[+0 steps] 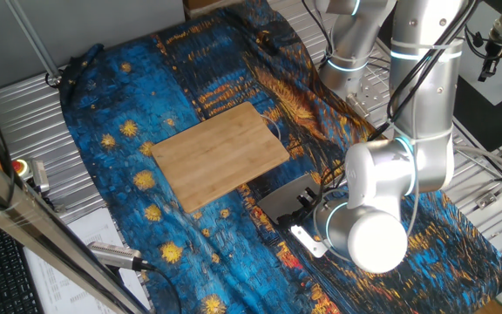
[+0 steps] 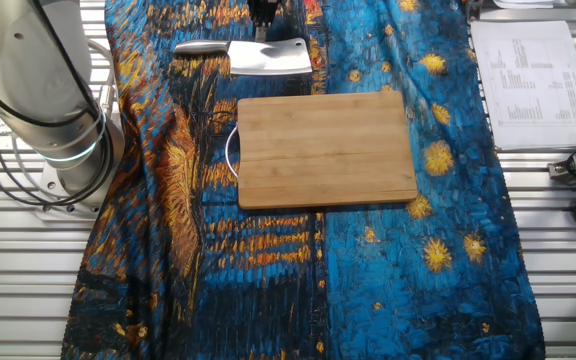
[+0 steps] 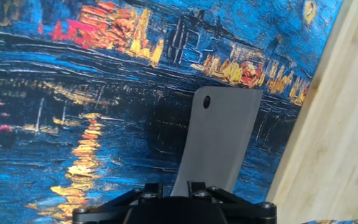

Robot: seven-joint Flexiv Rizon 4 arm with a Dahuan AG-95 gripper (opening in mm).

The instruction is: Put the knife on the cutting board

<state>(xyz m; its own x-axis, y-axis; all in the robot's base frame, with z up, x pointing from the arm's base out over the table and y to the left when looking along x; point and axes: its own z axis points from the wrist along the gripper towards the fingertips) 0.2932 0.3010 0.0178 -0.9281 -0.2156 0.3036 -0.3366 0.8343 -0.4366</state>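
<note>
The knife (image 3: pixel 219 140), a small cleaver with a dull-grey blade, reaches away from my gripper (image 3: pixel 176 186) in the hand view. The jaws stand close together over its blade, not gripping it. The knife lies flat on the cloth, with a broad dark shadow beside the blade. In the other fixed view, the knife (image 2: pixel 268 57) is just beyond the far edge of the cutting board (image 2: pixel 326 148), with my gripper (image 2: pixel 263 15) over it. The bamboo cutting board (image 1: pixel 220 155) lies flat, nearer than the knife (image 1: pixel 286 196) and my gripper (image 1: pixel 310 205). Its edge (image 3: pixel 334 124) fills the right of the hand view.
A blue and orange painted cloth (image 2: pixel 268 280) covers the table. The arm's base (image 2: pixel 58 150) stands at the left. Printed papers (image 2: pixel 528 70) lie at the right. A silver-and-black tool with a cable (image 1: pixel 116 255) rests beside the papers.
</note>
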